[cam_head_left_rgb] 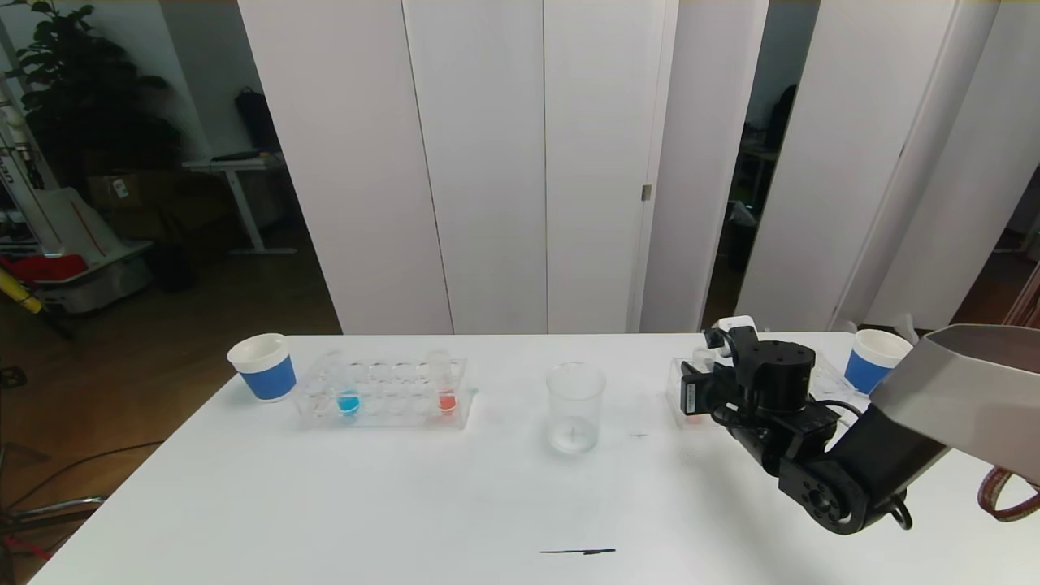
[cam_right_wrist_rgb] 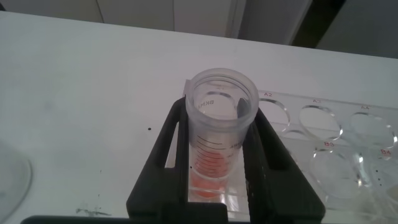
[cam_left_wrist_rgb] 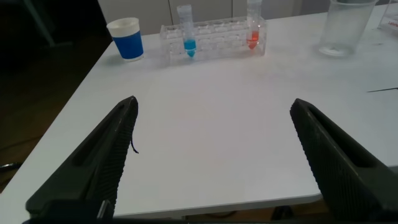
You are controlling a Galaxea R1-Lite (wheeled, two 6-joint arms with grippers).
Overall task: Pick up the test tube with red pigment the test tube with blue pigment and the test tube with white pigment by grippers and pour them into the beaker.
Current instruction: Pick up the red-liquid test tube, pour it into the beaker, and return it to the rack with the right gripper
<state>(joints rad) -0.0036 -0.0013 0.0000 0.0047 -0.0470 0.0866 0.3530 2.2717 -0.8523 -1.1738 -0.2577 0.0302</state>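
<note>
Right claw (cam_right_wrist_rgb: 217, 158) around clear ribbed red-pigment tube (cam_right_wrist_rgb: 221, 118).

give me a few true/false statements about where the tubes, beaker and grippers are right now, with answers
1. The right gripper is closed around a tube with orange-red liquid at the right-hand rack. True.
2. The test tube with blue pigment is in the beaker. False: it stands in the left rack.
3. The beaker stands between the two racks. True.
4. The left gripper holds a tube. False: its jaws are open and empty, low at the table's near edge.
5. Both paper cups lie tipped over. False: the left cup and the right cup stand upright.
</note>
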